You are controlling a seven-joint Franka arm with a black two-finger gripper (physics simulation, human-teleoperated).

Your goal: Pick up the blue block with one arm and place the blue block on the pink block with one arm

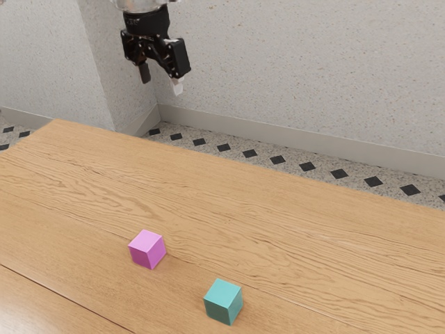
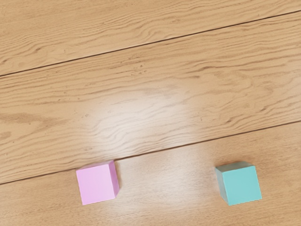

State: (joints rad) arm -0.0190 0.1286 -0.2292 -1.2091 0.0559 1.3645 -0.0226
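Nearest the camera, the blue block [image 1: 223, 301], more teal than true blue, sits flat on the counter [image 1: 278, 209] close to its near edge, with one corner turned toward us. Nothing touches it. A little farther back and toward the exterior view's left is the pink block [image 1: 147, 249], also flat on the wood. The two are near each other, but there is a clear strip of bare counter between them.

The wrist view looks down on the same pair: pink block [image 2: 97, 182] and blue block [image 2: 239, 182] lie side by side, apart, on one plank of the counter [image 2: 141, 70], with a soft glare on the grain beyond them.

Past the blocks, the wooden top runs back to its far edge. Behind that is a pale floor [image 1: 278, 158] dotted with black diamonds, then a grey baseboard [image 1: 299, 139] and a speckled wall [image 1: 313, 62].

Up top, toward the exterior view's left, the black pincer [image 1: 161, 80] hangs high above the counter, well apart from both blocks. Its fingers [image 1: 144, 72] are spread wide, with nothing between them.
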